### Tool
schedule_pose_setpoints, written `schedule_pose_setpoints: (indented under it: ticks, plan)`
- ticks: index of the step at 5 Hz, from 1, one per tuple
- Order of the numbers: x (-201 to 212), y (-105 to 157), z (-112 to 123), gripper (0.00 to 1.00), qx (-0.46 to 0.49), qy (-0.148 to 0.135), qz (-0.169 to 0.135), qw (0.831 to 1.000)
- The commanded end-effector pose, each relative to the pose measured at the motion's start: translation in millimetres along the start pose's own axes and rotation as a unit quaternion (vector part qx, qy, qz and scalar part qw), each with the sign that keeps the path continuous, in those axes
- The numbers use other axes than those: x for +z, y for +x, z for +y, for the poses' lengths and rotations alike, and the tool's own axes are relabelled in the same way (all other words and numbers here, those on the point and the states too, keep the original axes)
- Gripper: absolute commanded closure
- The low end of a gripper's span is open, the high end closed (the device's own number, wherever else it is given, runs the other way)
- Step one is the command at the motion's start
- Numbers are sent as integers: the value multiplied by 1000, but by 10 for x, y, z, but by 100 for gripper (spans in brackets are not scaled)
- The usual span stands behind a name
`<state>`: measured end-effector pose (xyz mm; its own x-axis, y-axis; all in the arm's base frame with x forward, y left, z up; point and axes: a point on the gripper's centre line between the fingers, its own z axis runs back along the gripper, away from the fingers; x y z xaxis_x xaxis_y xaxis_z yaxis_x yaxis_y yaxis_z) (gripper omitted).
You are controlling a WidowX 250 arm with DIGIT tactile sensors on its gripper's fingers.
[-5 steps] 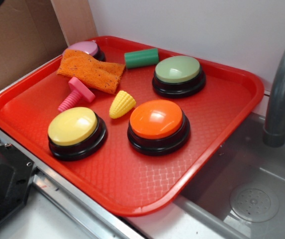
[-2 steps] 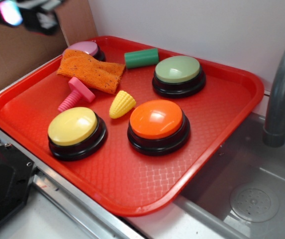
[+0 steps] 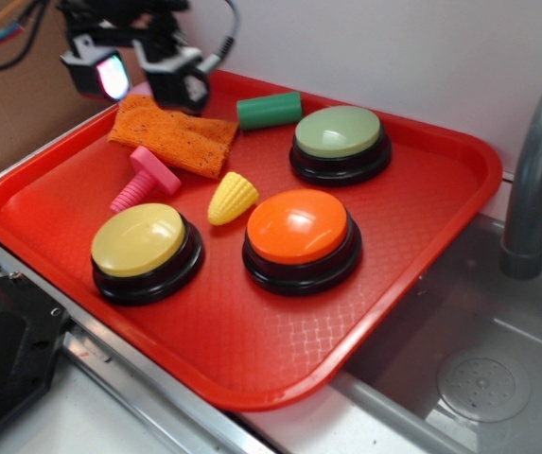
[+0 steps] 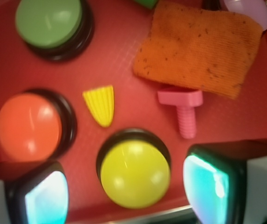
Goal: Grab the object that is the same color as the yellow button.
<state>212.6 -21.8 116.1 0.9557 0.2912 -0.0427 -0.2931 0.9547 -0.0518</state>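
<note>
A small yellow ridged corn cob (image 3: pixel 232 197) (image 4: pixel 100 105) lies on the red tray (image 3: pixel 422 180), between the yellow button (image 3: pixel 141 242) (image 4: pixel 134 173) and the orange button (image 3: pixel 298 229). My gripper (image 3: pixel 144 78) hangs high over the tray's back left corner, above the orange cloth (image 3: pixel 173 133), well away from the cob. Its two fingers (image 4: pixel 47 196) stand wide apart with nothing between them. In the wrist view (image 4: pixel 126 193) the yellow button lies below the gap and the cob sits farther ahead.
A pink plastic screw (image 3: pixel 146 178) lies left of the cob. A green button (image 3: pixel 339 140) and a green cylinder (image 3: pixel 270 110) sit at the back. A pink button (image 4: pixel 247 10) peeks past the cloth. A sink with a grey faucet (image 3: pixel 535 170) is on the right.
The gripper has come into view from the upper left and moved right and down, now hanging over the orange cloth. Nothing on the tray has shifted.
</note>
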Motion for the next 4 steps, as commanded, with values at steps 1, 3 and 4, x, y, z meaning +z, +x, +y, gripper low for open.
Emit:
schedule_pose_setpoints:
  ticks: [1,3,4]
  plan:
    - [-438,420,-146,0,83,-44,-21,995]
    - [-721,455,-103,0,125,-56,9,991]
    - [-815,421,-137,0,116,-51,15,992]
